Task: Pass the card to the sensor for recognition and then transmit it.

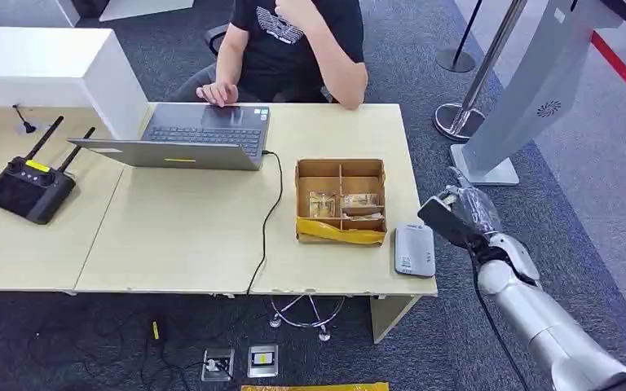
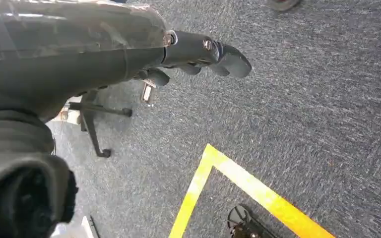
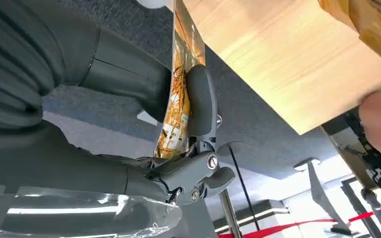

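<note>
My right hand (image 1: 456, 216) hovers just off the table's right edge, holding a card (image 1: 438, 217) that barely shows from above. Up close, the card (image 3: 178, 94) shows an orange printed face and is pinched between the thumb (image 3: 201, 101) and the fingers. The grey card sensor (image 1: 414, 249) lies flat on the table's front right corner, a short way left of the held card. My left hand (image 2: 198, 52) hangs over dark carpet with its fingers nearly straight and nothing in it.
A cardboard box (image 1: 341, 169) with compartments stands beside the sensor. A laptop (image 1: 187, 138), its cable (image 1: 267, 220) and a person (image 1: 293, 49) seated behind the table (image 1: 187, 236). A black controller (image 1: 28, 187) lies far left. A grey kiosk (image 1: 530, 90) and stanchions stand right.
</note>
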